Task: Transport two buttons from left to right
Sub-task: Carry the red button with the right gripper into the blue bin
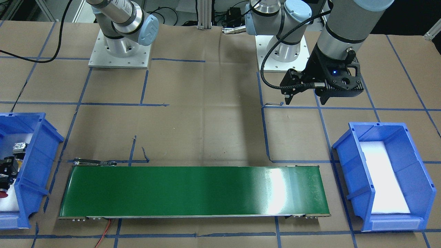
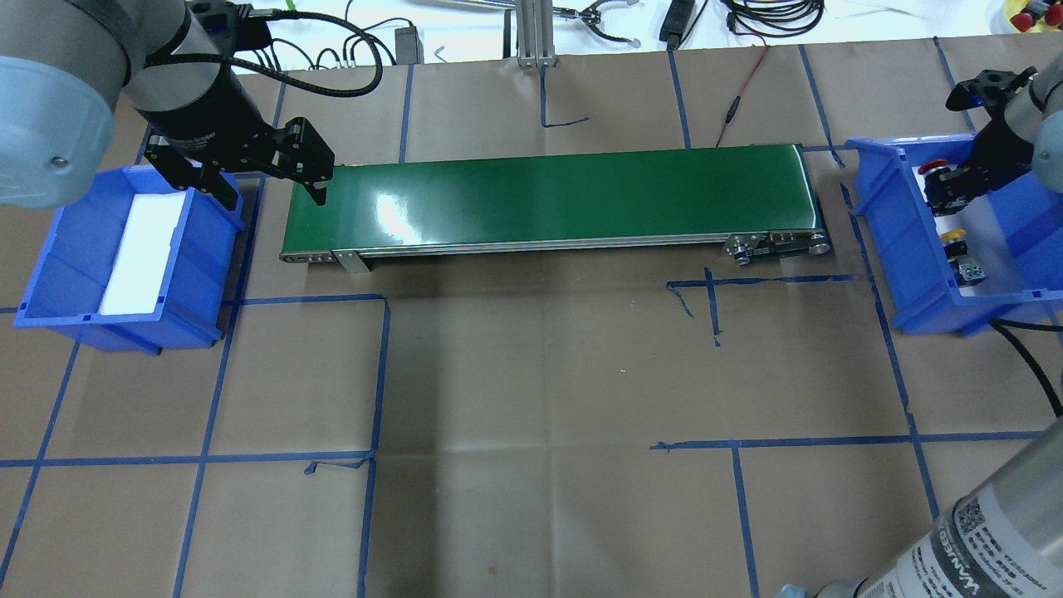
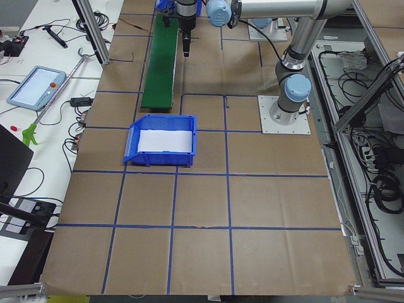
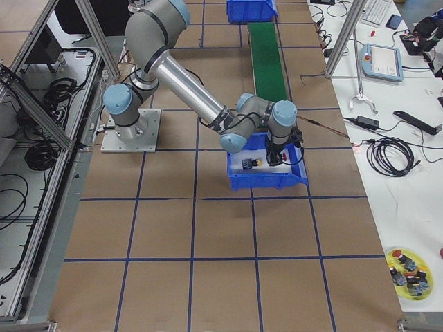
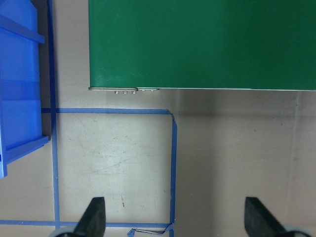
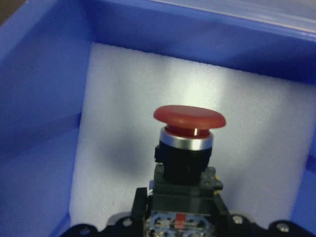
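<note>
My right gripper (image 2: 953,184) is down inside the blue bin (image 2: 901,241) at the right end and is shut on the red-capped button (image 6: 189,116), gripping its black body over the white foam. The red cap also shows in the overhead view (image 2: 934,166). The yellow-capped button (image 2: 955,242) lies on the foam in the same bin, just nearer the robot than the gripper. My left gripper (image 2: 274,184) is open and empty. It hovers over the bare table on the robot's side of the green conveyor belt (image 2: 548,195).
The left blue bin holds only a white foam pad (image 2: 141,253). The conveyor lies between the two bins. Blue tape lines cross the brown paper table. Cables lie at the table's far edge (image 2: 349,50).
</note>
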You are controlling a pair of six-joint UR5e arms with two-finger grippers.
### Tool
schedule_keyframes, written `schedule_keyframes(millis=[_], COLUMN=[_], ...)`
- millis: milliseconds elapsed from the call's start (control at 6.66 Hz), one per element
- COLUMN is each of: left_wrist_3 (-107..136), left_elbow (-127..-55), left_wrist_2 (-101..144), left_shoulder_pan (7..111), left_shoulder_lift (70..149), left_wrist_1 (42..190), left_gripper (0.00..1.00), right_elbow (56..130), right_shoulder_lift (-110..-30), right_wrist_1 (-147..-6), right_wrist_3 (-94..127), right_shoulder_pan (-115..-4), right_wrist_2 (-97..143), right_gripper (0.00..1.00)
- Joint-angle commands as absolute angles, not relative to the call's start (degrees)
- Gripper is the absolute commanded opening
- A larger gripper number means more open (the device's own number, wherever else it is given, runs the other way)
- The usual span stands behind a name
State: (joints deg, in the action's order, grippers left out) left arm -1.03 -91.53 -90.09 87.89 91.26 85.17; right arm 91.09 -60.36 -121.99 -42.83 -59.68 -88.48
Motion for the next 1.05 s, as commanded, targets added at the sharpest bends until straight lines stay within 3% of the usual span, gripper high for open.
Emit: schedule_keyframes(millis=[0,150,300,451,901], left_wrist_3=[-0.97,-0.97,-0.97,-0.97,-0.97], left_elbow=[-91.41,-91.41,-91.41,-91.41,-91.32], left_wrist_2=[-90.09,-90.09,-90.09,-90.09,-90.09], left_shoulder_pan=[87.89,87.89,87.89,87.89,87.89], left_shoulder_lift=[91.23,91.32,91.32,91.32,91.32], left_wrist_1=[85.17,85.17,85.17,85.17,85.17], left_gripper=[1.00,1.00,1.00,1.00,1.00], right_elbow=[91.23,90.97,91.05,91.05,90.18], right_shoulder_lift=[-60.29,-60.12,-60.12,-60.29,-61.08], right_wrist_1=[-122.08,-122.60,-124.96,-124.98,-124.81], right_wrist_3=[-42.72,-42.45,-42.19,-41.93,-41.75], right_shoulder_pan=[-59.68,-59.68,-59.68,-59.68,-59.76], right_wrist_2=[-88.51,-87.90,-87.63,-87.45,-87.54], right_gripper=[0.10,0.44,0.67,0.97,0.99])
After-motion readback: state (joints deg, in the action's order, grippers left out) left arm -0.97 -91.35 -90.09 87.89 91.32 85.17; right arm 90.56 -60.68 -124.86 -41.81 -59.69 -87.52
